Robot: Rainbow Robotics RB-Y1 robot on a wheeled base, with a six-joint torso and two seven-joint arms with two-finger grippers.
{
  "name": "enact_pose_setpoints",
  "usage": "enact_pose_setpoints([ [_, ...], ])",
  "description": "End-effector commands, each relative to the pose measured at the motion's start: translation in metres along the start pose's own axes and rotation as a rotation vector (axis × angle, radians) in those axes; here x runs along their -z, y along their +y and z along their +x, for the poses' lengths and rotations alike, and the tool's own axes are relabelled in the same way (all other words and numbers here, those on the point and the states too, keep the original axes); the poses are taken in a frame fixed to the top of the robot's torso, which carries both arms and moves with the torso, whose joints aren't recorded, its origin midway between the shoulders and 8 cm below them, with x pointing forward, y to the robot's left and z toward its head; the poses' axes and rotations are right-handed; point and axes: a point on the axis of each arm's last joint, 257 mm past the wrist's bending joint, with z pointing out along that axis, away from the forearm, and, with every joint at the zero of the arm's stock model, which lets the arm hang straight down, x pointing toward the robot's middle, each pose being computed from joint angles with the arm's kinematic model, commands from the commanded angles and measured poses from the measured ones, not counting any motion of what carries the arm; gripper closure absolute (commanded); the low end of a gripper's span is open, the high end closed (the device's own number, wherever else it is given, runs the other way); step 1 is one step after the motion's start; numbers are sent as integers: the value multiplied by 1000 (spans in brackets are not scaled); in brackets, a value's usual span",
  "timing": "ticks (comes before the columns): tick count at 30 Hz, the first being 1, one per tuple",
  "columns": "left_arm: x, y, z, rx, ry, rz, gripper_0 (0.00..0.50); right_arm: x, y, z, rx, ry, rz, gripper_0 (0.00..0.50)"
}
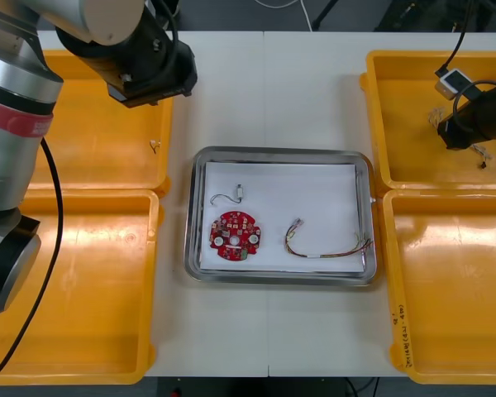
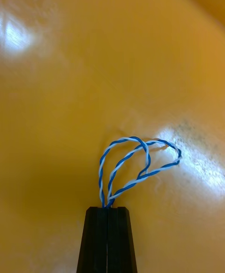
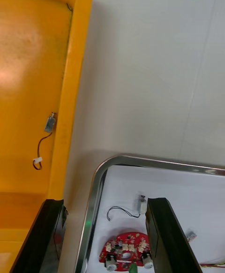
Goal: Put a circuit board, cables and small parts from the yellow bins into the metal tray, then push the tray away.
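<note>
In the middle of the table, the metal tray (image 1: 195, 207) holds a round red circuit board (image 1: 235, 234), a small metal part (image 1: 240, 193) with a thin wire, and a red and yellow cable (image 1: 331, 250). Another small part (image 3: 49, 122) lies in the far left yellow bin (image 1: 91, 149). The left gripper (image 3: 105, 202) hangs by that bin's inner edge, fingers apart. Over the far right bin (image 1: 405, 124), the right gripper (image 2: 108, 209) is clamped on a twisted blue and white cable (image 2: 126, 160), whose loops hang above the bin's floor.
</note>
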Motion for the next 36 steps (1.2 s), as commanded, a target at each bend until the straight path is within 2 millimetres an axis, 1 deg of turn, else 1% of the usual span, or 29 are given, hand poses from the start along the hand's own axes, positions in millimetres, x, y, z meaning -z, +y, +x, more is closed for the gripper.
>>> enact_pose_setpoints([
  [1, 25, 23, -37, -161, -50, -7, 0, 15, -5, -10, 79, 1, -6, 500],
  [2, 25, 23, -37, -161, -50, -7, 0, 15, -5, -10, 79, 1, -6, 500],
  [4, 24, 37, -44, -187, -46, -12, 0, 29, -9, -20, 142, 16, -10, 500],
  [7, 23, 48, -51, -202, -44, -10, 0, 43, -11, -26, 175, 25, -25, 500],
  [11, 21, 63, -59, -227, -43, -12, 0, 57, -8, -29, 208, 45, -56, 500],
  [14, 18, 77, -65, -239, -41, -17, 0, 69, -7, -30, 200, 75, -68, 500],
  [15, 18, 78, -68, -243, -45, -16, 0, 72, -8, -30, 198, 80, -66, 500],
  [17, 15, 87, -71, -248, -44, -17, 0, 84, -8, -31, 191, 110, -69, 500],
  [21, 12, 97, -77, -260, -48, -13, 0, 102, -6, -31, 159, 150, -82, 500],
  [23, 9, 104, -81, -263, -48, -6, 0, 114, -4, -32, 133, 168, -90, 500],
  [24, 8, 106, -82, -263, -48, -4, 0, 117, -3, -32, 129, 173, -93, 500],
  [26, 6, 114, -86, -277, -52, -3, 0, 128, 1, -35, 115, 191, -103, 500],
  [30, 3, 124, -89, -303, -62, 3, 0, 144, 13, -41, 107, 216, -123, 500],
  [33, -1, 131, -88, -330, -70, 19, 0, 156, 27, -49, 115, 232, -141, 500],
  [36, -8, 141, -83, -390, -73, 28, 0, 168, 48, -61, 133, 236, -166, 500],
])
